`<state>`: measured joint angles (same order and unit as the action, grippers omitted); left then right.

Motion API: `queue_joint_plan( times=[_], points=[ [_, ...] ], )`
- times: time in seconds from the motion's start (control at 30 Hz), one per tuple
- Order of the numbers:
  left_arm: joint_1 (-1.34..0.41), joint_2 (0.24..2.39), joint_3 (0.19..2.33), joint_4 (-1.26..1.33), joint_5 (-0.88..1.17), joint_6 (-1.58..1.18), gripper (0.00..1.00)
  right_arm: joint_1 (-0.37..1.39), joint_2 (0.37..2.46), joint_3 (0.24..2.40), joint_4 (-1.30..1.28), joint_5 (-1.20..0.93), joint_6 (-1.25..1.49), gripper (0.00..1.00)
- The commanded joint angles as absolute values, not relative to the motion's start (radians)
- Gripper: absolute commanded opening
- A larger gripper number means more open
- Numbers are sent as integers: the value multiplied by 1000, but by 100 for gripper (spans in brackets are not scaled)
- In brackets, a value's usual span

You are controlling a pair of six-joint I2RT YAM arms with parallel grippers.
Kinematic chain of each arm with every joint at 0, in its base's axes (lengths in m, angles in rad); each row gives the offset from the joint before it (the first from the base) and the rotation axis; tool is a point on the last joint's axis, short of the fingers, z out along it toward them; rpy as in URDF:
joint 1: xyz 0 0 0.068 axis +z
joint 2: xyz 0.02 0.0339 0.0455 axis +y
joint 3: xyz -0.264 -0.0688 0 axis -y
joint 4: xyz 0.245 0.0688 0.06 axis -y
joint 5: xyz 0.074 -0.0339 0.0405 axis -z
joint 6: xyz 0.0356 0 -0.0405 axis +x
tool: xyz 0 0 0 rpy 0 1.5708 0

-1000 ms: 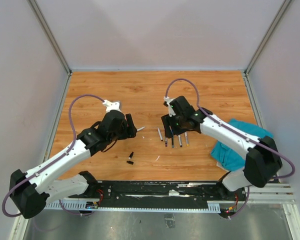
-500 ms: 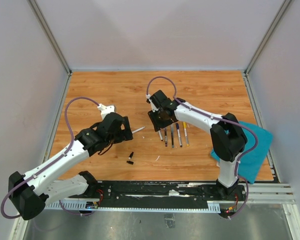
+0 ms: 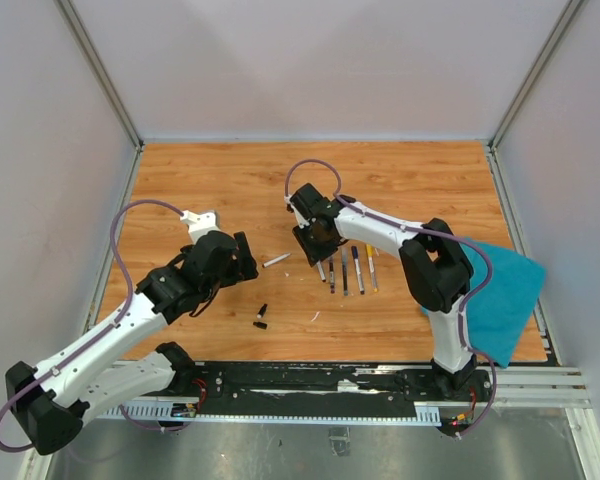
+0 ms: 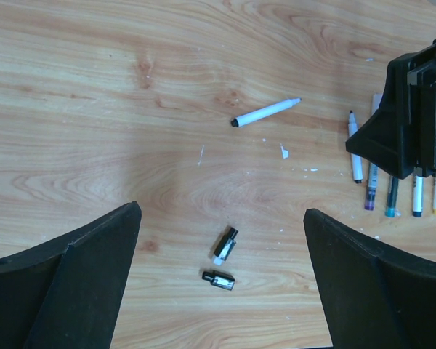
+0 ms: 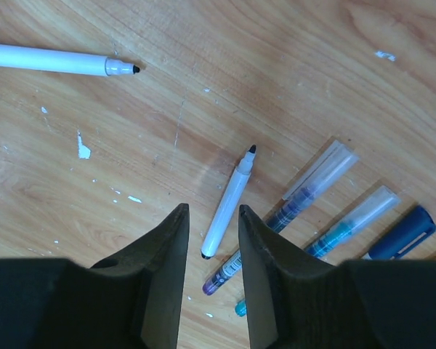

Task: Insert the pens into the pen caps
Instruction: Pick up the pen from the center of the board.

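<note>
Right gripper (image 5: 211,212), jaws narrowly parted and empty, hangs over the table (image 5: 312,73); a white pen (image 5: 231,190) lies with its rear end between them, nib pointing away.

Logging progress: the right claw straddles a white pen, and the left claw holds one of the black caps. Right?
Not quite: the left wrist view shows the left claw wide open and empty, the black caps lying on the table below it. The right claw does straddle the white pen.
</note>
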<state>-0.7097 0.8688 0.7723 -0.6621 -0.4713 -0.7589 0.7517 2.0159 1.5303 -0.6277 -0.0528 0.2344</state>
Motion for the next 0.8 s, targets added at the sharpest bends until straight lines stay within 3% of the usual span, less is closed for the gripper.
queue_joint_plan(
  times=[0.0,0.77],
  points=[
    [-706,890,804,-689,-496,-727,100,766,2041,1561,-669,-22,228,33],
    [-706,887,792,-678,-485,-727,100,768,2117,1578,-677,28,270,25]
  ],
)
